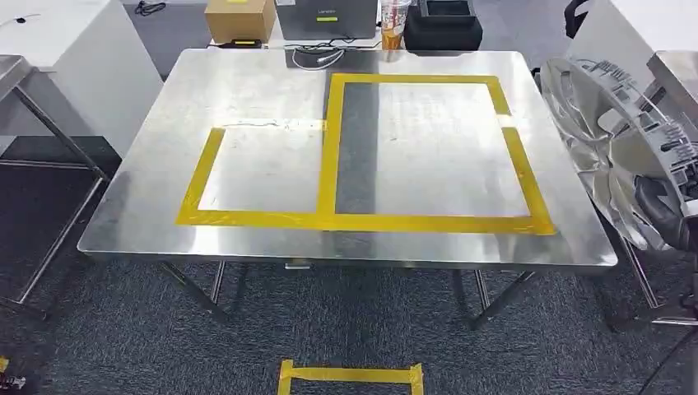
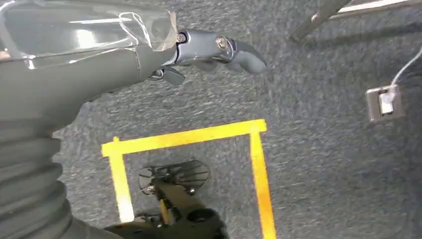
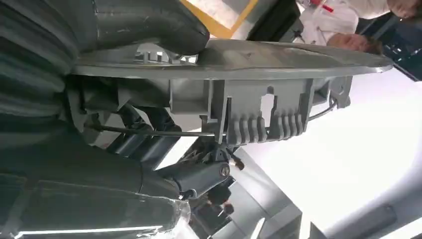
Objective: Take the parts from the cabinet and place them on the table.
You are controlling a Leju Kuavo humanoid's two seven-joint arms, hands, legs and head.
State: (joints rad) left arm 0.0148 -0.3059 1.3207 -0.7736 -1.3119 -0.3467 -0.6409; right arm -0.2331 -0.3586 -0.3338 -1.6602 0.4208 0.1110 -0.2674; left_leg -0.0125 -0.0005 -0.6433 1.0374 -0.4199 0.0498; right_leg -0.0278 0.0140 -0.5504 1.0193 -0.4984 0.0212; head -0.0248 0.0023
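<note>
Head view: bright, even overhead light; steel table (image 1: 247, 222) mirrors ceiling as pale glare patches with one dark reflected band. Soft shadow on carpet beneath table edge. Left wrist view: dimmer, carpet grainy, left hand (image 2: 219, 52) slightly soft. Right wrist view: background blown out white, near parts dark, blurred.

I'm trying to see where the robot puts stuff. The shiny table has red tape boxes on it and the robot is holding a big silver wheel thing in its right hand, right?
Almost. The tape boxes on the shiny table are yellow, not red, as the head view shows. The rest holds: the right hand holds the big silver wheel thing, with its fingers under it in the right wrist view.
</note>
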